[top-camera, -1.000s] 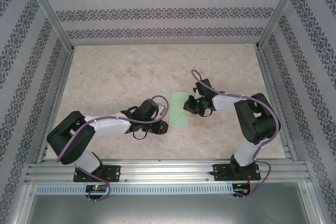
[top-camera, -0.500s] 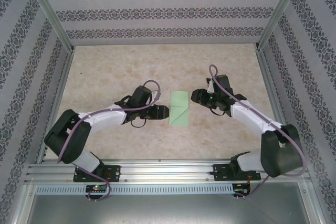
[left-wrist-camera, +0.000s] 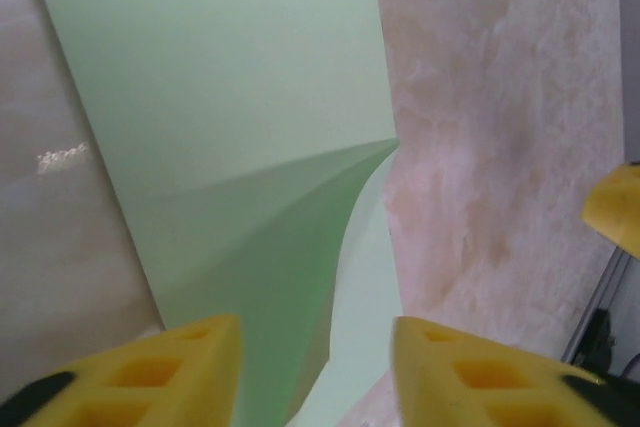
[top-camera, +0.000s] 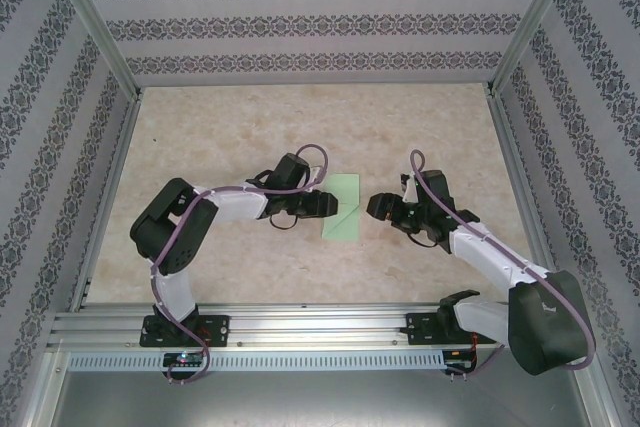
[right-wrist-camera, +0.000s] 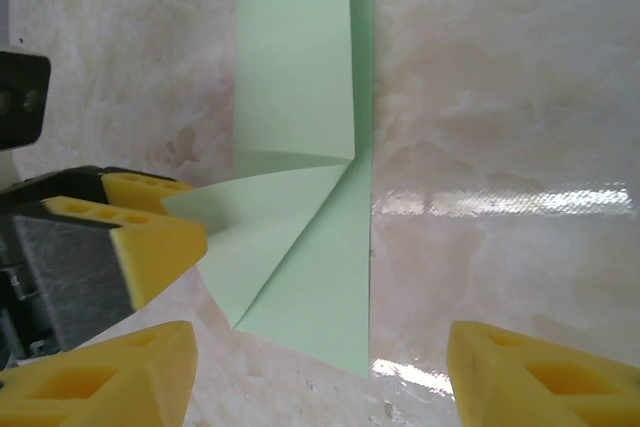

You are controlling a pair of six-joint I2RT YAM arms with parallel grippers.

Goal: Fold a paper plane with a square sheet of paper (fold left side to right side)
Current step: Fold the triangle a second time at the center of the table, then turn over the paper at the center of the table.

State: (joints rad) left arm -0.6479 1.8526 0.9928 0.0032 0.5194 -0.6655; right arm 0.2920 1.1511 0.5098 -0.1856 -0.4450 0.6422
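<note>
At bench (top-camera: 220, 147) centre: the square sheet of paper (top-camera: 342, 209) lay between the two arms, doubled into a narrow strip running away from them, with one diagonal panel standing off its surface.
Raised flap (right-wrist-camera: 262, 227): a triangular panel hinged on a slanting crease, lifted clear of the strip, its free corner pointing leftward.
Left gripper (top-camera: 326, 205): at the sheet's left edge, jaws partly parted to either side of the flap's corner; no pinch on the paper could be made out.
Right gripper (top-camera: 377, 205): just beside the sheet's right edge and apart from it, jaws spread wide, holding nothing.
Step in hand: judged to be a diagonal nose fold, the flap neither laid flat nor creased; no dart shape yet.
Next move: would call for the left gripper to lay the flap down toward the long left edge and press along the crease, while the right gripper probably pinned the strip so that the thin paper did not slide.
</note>
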